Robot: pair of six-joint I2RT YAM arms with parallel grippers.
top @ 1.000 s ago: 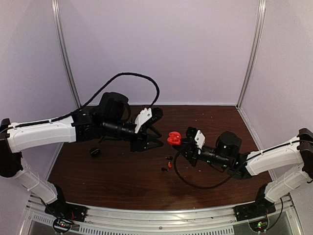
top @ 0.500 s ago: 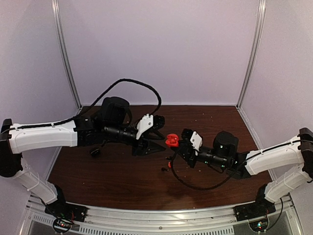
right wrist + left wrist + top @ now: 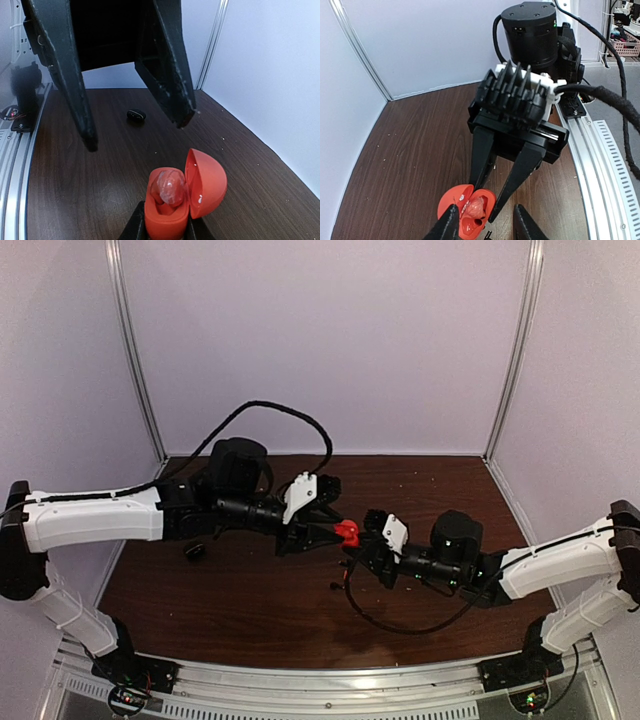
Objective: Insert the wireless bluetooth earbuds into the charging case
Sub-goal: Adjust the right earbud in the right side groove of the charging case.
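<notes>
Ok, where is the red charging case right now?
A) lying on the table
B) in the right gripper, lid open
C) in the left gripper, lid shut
B: the right gripper is shut on the red charging case, whose lid stands hinged open; the left gripper is open and apart from it.

Two arms are reaching over one table (image 3: 230, 610), the left arm (image 3: 100, 520) and the right arm (image 3: 560, 560), each carrying one gripper, the left gripper (image 3: 485, 216) and the right gripper (image 3: 167, 222), and each trailing one black cable, the left cable (image 3: 290, 412) and the right cable (image 3: 400, 625). Two small rounded cases are showing, one red case (image 3: 167, 212) and one black case (image 3: 135, 114). One reddish earbud (image 3: 169, 186) is sitting in the red case, and at least one tiny dark piece (image 3: 334, 586) is lying loose, too small to name.
</notes>
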